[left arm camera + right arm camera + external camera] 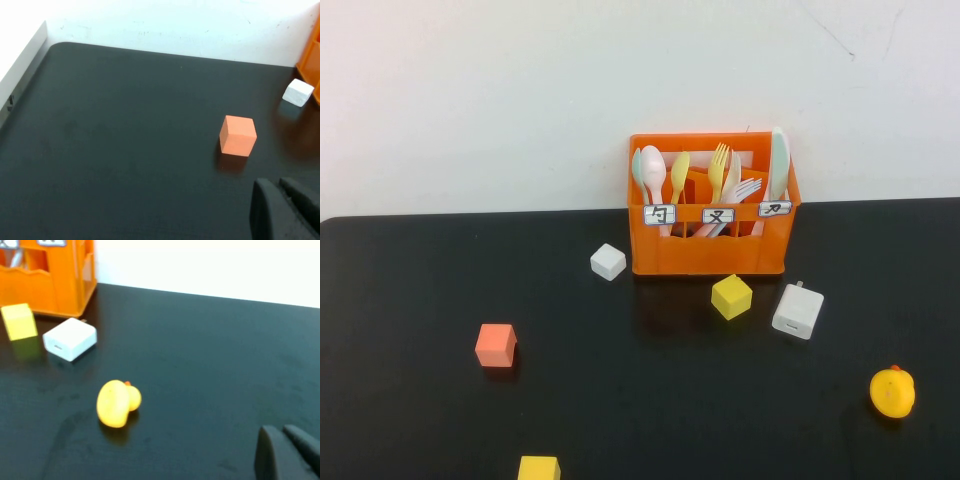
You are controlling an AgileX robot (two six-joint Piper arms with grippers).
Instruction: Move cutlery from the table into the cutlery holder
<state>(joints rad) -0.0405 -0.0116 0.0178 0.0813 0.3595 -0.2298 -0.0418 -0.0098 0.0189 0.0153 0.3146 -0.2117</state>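
Cutlery, yellow spoon (653,166) and yellow fork (744,189) included, stands in the orange holder (710,245) at upper centre of the black table (410,300), so I judge parking right: my left gripper (282,210) and right gripper (285,452) sit well above the table, both nearly closed, empty.

1. Neither arm shows in the high view.
2. The left gripper (287,212) appears only in the left wrist view, as dark fingers (265,212) at the frame's corner, hanging well above the table (125,150) and holding nothing. The two fingers lie close together.
3. The right gripper (287,455) appears only in the right wrist view, likewise as dark fingers (270,457) at the corner, well above the table, close together and empty.
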